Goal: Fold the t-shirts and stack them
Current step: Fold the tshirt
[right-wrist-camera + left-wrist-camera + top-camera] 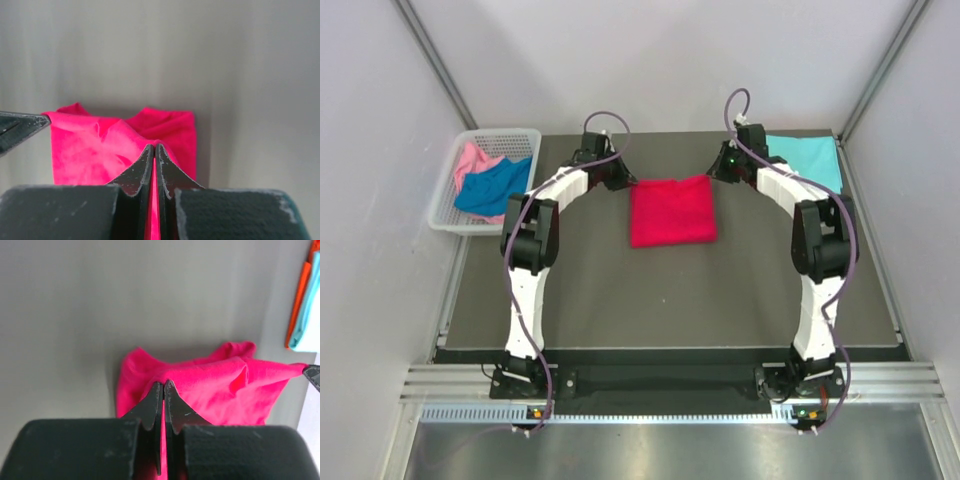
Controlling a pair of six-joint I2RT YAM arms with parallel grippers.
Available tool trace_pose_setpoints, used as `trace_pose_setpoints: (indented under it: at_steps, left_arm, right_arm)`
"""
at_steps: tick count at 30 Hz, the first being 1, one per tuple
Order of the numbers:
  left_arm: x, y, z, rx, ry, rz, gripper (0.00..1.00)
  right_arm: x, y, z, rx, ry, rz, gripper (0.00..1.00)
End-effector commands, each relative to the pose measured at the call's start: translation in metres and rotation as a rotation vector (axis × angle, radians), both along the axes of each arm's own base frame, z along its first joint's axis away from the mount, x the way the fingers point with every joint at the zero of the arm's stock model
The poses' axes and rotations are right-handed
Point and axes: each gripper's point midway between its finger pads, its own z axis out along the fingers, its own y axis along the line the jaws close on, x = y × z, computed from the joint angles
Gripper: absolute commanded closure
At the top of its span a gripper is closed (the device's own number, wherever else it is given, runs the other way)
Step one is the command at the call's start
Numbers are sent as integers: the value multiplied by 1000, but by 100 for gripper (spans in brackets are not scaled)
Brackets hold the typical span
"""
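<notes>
My left pincer and right pincer each pinch tight on a far corner of the crimson red t-shirt, which lies folded at the middle of the table. The turquoise t-shirt lies at the far right.

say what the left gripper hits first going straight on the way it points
The left gripper would press into the red t-shirt its jaws pinch, then probably the table; depth is unclear.
</notes>
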Motion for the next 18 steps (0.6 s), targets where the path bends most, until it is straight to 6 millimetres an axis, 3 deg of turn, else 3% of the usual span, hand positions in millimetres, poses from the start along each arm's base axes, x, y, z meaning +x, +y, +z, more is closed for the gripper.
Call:
trace_pose_setpoints:
  at_steps: [1,2,3,4,5,7,10,11,13,14,15,16,17,18]
  left_arm:
    - [37,6,23,-11,-126,17,100]
    - [41,8,10,-9,-100,23,100]
    - [50,10,18,-3,-118,40,100]
    - [51,12,13,13,-106,46,100]
    - [51,14,7,29,-91,52,100]
    - [54,19,4,55,-101,68,100]
    - [57,22,5,50,-111,66,100]
    - [60,24,8,43,-120,70,100]
    - [63,24,13,22,-132,72,100]
    - [64,25,15,15,-135,74,100]
    - [65,25,18,3,-144,75,100]
    - [66,23,20,-5,-147,73,100]
    - [66,21,23,-17,-150,65,100]
    - [67,19,30,-32,-164,64,100]
  right_arm:
    - [31,3,16,48,-86,8,100]
    - [35,3,14,51,-88,8,100]
    - [43,3,6,51,-83,4,100]
    - [45,2,1,49,-66,0,99]
    - [54,4,13,58,-87,8,94]
    - [56,4,-1,44,-46,26,90]
    - [57,1,11,37,-70,29,81]
    - [50,0,5,29,-54,33,76]
    - [41,-2,16,27,-70,48,68]
    - [26,1,3,39,-36,78,61]
    - [19,3,14,48,-56,99,57]
    - [14,4,14,44,-69,123,50]
    - [-2,5,-1,51,-30,151,48]
    - [-9,7,5,49,-51,180,45]
